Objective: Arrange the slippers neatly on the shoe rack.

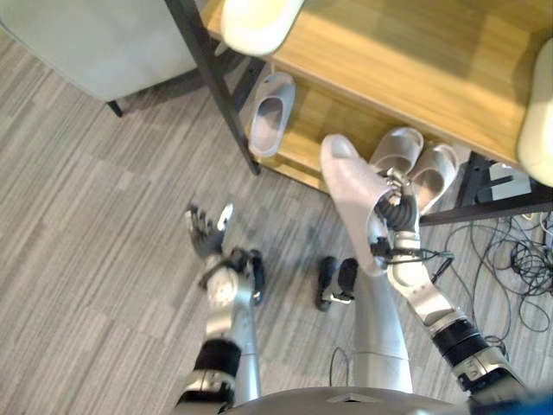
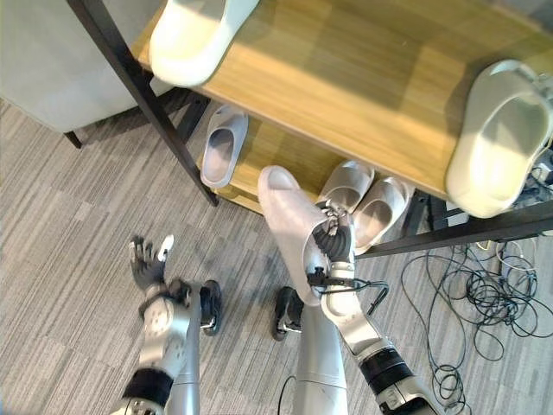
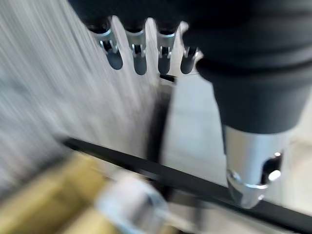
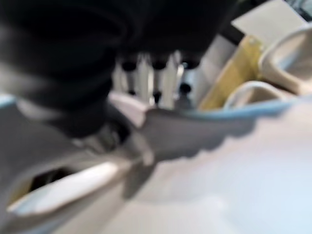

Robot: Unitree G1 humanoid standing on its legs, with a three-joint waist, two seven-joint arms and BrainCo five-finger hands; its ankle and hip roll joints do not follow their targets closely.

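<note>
The right hand (image 2: 335, 242) has its fingers curled round the side of the upper at the foot opening of a pale slipper (image 2: 289, 226), holding it above the floor (image 1: 86, 225) with its toe pointing towards the rack (image 2: 363, 86). The slipper is smooth, matte and rounded, a moulded foam-like slide with a thick sole and a wavy edge, seen close in the right wrist view.

The rack has pale wood-grain shelves set in a thin black metal frame. On the lower shelf, a pair (image 2: 363, 203) of the same slippers lies side by side, toes inward, just beyond the held one; a lone grey slipper (image 2: 222, 145) lies further left on that shelf, beside the black leg. On the top shelf, one cream slipper (image 2: 194, 35) hangs over the left front edge and another (image 2: 497, 143) sits at the right end.

The left hand (image 1: 206, 232) hovers over the floor, fingers straight and spread, holding nothing. The floor is grey carpet with fine stripes. No writing can be read.
</note>
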